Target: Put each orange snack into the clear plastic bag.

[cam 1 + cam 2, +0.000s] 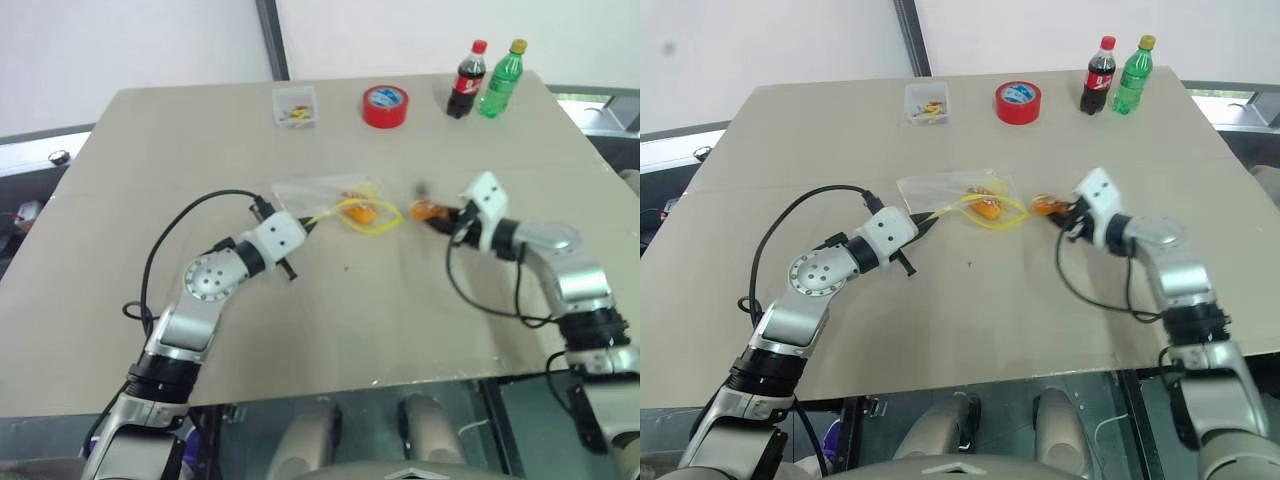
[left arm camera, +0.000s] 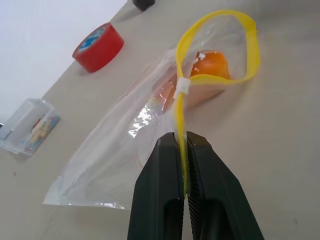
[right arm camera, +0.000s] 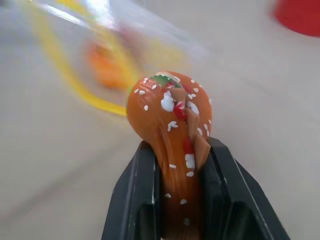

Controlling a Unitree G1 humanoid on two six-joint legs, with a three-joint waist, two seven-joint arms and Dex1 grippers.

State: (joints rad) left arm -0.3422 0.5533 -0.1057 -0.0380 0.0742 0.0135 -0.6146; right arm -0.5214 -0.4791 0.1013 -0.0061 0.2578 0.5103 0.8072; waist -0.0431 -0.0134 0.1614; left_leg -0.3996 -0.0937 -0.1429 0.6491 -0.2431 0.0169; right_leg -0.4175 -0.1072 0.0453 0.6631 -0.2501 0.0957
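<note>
Right wrist view shows our right gripper clamped on a glossy orange-brown bun-like snack speckled with white seeds, squeezed between the two black fingers. In the head views it sits near the mouth of the crinkly clear plastic zip bag with the yellow seal strip, which lies mid-table. Our left gripper is pinched tight on the yellow strip, holding the mouth in an open loop.

To do this step well, we judge we should keep the left pinch steady, bring the snack low through the yellow loop, and let go only once it is well inside.

The bag already holds the other orange snack, just behind the loop. Near the far edge, a small clear box contains coloured bits.
</note>
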